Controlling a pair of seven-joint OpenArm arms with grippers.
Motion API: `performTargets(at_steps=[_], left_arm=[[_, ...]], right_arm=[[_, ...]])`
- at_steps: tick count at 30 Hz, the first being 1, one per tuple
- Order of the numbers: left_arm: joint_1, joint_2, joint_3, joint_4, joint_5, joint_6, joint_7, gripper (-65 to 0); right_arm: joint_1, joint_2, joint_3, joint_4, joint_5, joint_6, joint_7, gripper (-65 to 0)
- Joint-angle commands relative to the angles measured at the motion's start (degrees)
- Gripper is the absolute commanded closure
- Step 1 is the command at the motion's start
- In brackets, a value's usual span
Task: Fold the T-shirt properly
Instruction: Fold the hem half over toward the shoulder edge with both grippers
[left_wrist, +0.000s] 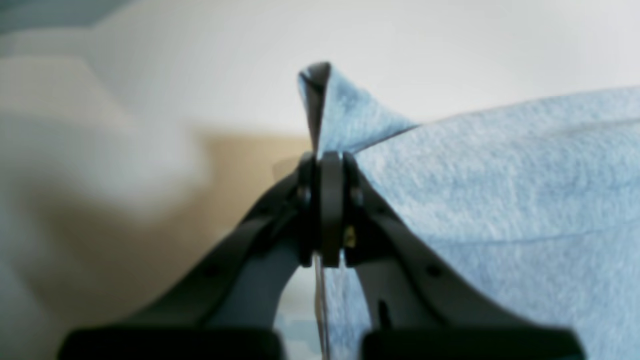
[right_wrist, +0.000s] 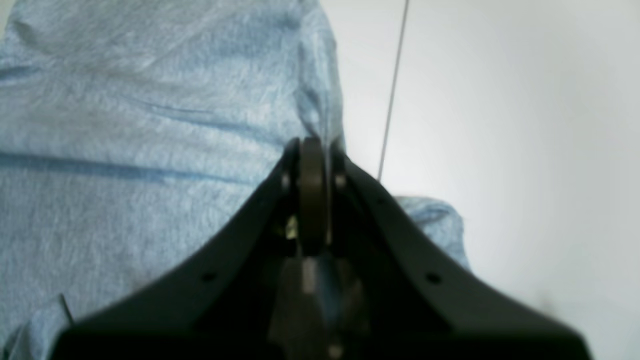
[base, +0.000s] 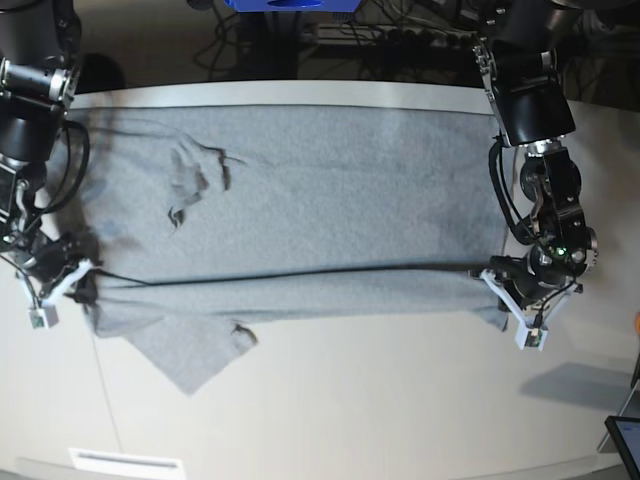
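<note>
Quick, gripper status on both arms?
Left gripper: shut on an edge of the T-shirt.
Right gripper: shut on the T-shirt's opposite edge.

A white desk (base: 350, 400) fills the base view, evenly lit. Beyond its far edge lie dark floor, tangled black cables (base: 400, 35) and a blue object (base: 290, 5).

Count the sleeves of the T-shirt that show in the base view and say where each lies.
1. On the T-shirt, one sleeve juts toward the table's near edge, at the end gripped by the right gripper. The other sleeve may be folded under or hidden.
</note>
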Motion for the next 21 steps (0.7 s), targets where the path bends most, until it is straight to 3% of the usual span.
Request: performTargets(at_steps=[1, 16, 21], left_arm=[[-1.2, -0.69, -0.12, 0.89, -0.08, 0.35, -1.0, 0.0], [1.79, -0.6, -0.12, 1.41, -0.08, 0.35, -1.0, 0.0], [2.49, -0.6, -0.03, 1.41, -0.08, 0.35, -0.04, 0.0]], right_arm=[[0.91, 1.21, 0.63, 2.3, 0.64, 0.01, 1.31, 0.0], [-3.58, 1.03, 0.54, 8.72, 0.64, -0.34, -0.45, 0.0], [-4.1, 0.94, 0.63, 9.95, 0.64, -0.34, -3.26, 0.0]])
